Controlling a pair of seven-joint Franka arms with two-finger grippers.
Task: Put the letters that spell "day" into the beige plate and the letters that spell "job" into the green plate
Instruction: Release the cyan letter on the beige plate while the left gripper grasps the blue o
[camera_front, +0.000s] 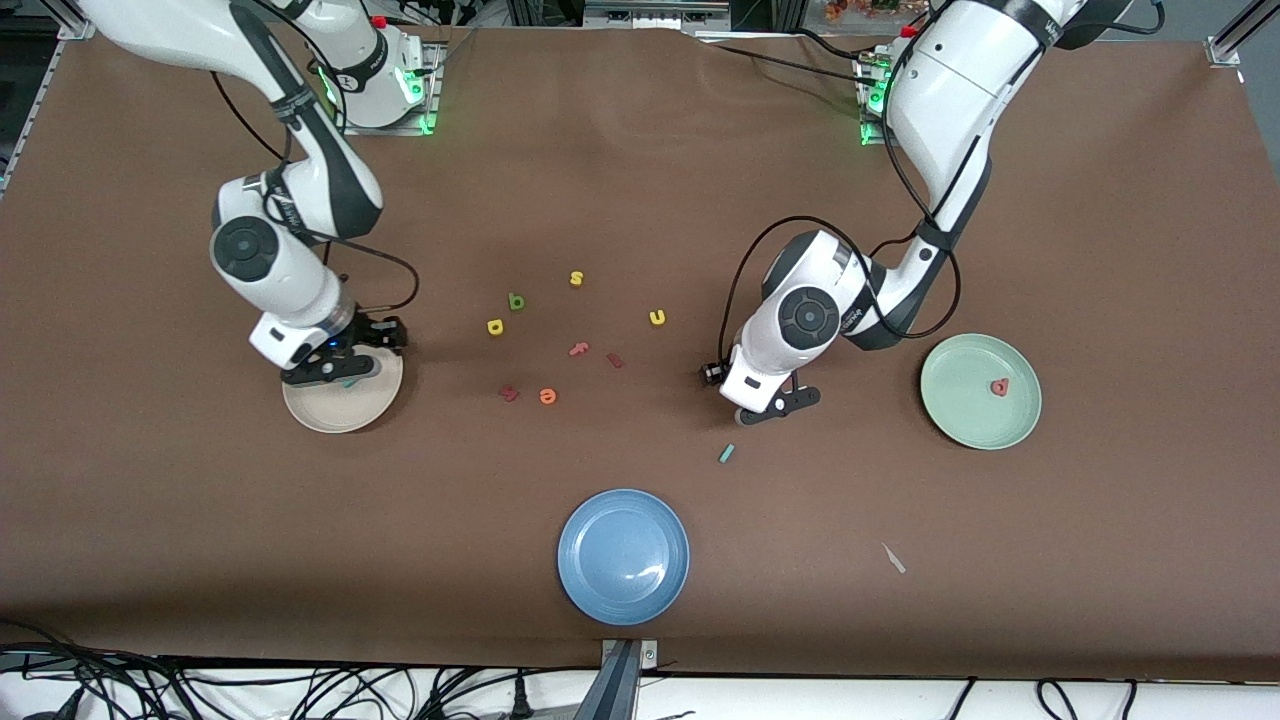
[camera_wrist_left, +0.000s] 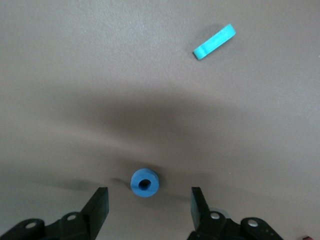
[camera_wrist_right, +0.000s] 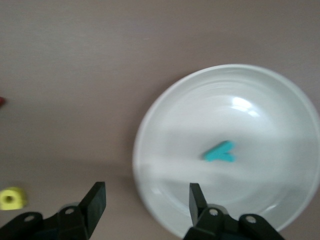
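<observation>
Done: teal y (camera_wrist_right: 220, 151) in beige plate (camera_front: 325, 412); salmon letter (camera_front: 999, 386) in green plate (camera_front: 960, 405).
Left: I count at least eight letters.
Left end effector (camera_wrist_left: 150, 202): spread around blue ring (camera_wrist_left: 145, 182).
Right end effector (camera_wrist_right: 145, 200): spread, empty.

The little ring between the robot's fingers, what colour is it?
Blue; the ring shows best in the left wrist view.

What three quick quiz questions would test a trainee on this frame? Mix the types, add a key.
1. True or false: the teal y-shaped letter lies in the beige plate.
2. Which letter sits on the table between the left gripper's open fingers? A) blue ring B) yellow "s" C) orange "e"
3. Fill in: the green plate holds one ___ letter.

Key: 1 true. 2 A, the blue ring. 3 salmon-red. The right gripper is open over the beige plate's edge.
</observation>
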